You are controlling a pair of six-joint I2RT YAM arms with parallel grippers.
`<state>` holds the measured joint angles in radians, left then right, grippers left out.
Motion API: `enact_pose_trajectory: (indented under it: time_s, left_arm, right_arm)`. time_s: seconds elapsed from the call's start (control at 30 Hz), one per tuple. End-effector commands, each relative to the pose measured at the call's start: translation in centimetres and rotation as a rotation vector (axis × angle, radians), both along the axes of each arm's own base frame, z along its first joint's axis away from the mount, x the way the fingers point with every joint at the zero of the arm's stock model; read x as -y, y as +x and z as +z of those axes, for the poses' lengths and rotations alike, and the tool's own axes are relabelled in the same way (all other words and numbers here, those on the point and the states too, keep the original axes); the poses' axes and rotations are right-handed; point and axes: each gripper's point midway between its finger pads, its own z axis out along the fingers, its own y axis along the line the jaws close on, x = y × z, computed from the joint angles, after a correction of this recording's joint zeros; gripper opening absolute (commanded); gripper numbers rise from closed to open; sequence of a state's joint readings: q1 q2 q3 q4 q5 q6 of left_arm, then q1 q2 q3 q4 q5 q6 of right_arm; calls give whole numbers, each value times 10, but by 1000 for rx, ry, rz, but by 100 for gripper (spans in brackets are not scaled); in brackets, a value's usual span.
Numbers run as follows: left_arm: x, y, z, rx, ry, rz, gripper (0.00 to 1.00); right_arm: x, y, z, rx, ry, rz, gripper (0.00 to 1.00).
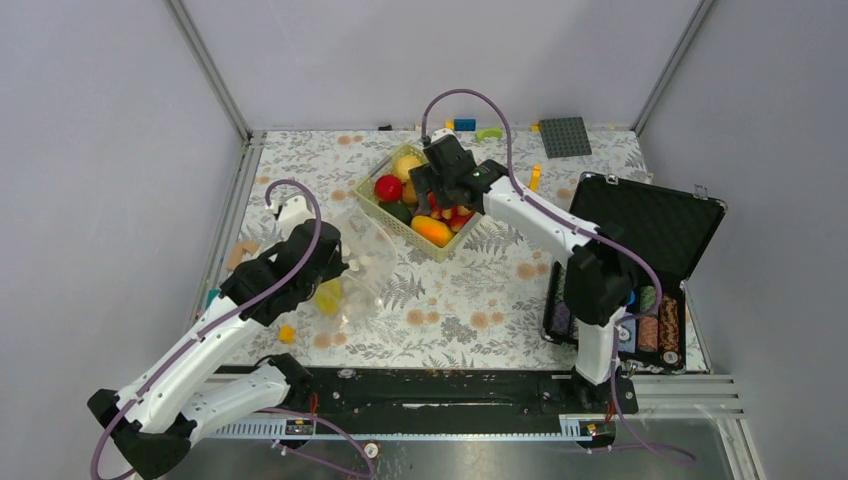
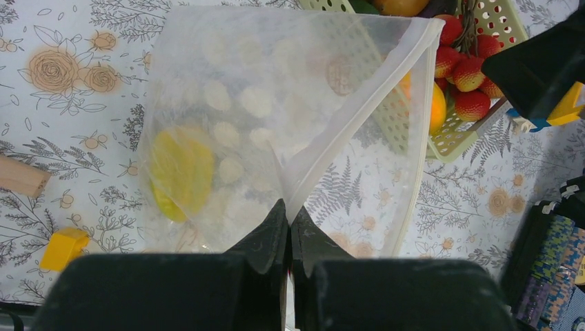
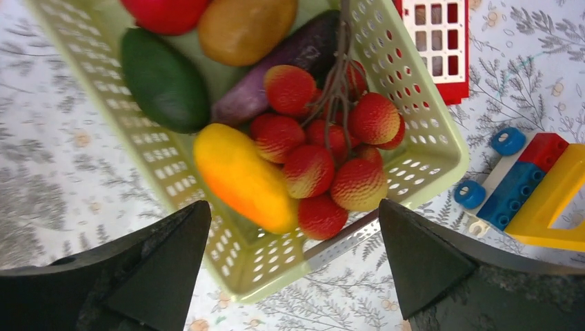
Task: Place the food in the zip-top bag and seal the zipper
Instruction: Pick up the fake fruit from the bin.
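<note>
**Top external view.** The left gripper [image 1: 338, 268] sits at the left edge of the zip-top bag [image 1: 368, 262]. The bag lies on the flowered tablecloth [image 1: 470, 300], just left of the pale green basket [image 1: 368, 200]. The right gripper [image 1: 437, 190] hangs over the basket and covers part of its load. To the right stands an open black case [image 1: 655, 225] holding rows of chips [image 1: 655, 325]; their markings are too small to read. A grey baseplate [image 1: 565, 137] lies at the far edge.

**Left wrist view.** The left gripper is clenched on a fold of the bag's clear film, jaws pressed together. One yellow toy fruit [image 2: 181, 169] lies inside the bag, on its left side. The zipper [image 2: 417, 138] runs down the bag's right edge, and the mouth gapes toward the basket. A wooden block [image 2: 21, 178] and a yellow block [image 2: 63, 247] lie on the cloth left of the bag.

**Right wrist view.** The right gripper is spread wide above the basket and grasps nothing. Below it lie a yellow-orange mango [image 3: 241, 176] and a lychee bunch [image 3: 324, 152], touching each other. Behind them are a purple eggplant [image 3: 276, 76], a dark green fruit [image 3: 165, 79], a red fruit [image 3: 165, 10] and a brown-orange fruit [image 3: 245, 27]. A red lattice piece [image 3: 438, 41] and joined building blocks [image 3: 524, 179] lie outside the basket.
</note>
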<state>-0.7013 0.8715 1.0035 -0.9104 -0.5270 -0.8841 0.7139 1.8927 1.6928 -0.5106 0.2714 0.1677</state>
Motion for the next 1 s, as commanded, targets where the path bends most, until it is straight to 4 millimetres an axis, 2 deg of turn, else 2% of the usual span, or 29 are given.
enact_pose_trajectory:
  time_s: [0.0, 0.3, 0.67, 0.8, 0.97]
  left_arm:
    - [2, 6, 3, 24, -12, 10, 0]
    - [3, 8, 0, 13, 0, 8, 0]
    - [-1, 7, 3, 31, -3, 24, 0]
    - [-3, 6, 3, 35, -7, 30, 0]
    - [-3, 6, 4, 38, -7, 31, 0]
  right_arm:
    - [22, 16, -10, -39, -100, -38, 100]
    - [27, 35, -42, -101, -106, -72, 100]
    - [30, 42, -79, -169, -128, -81, 88]
    - [28, 46, -87, -174, -135, -92, 84]
    - [30, 53, -96, -175, -141, -124, 75]
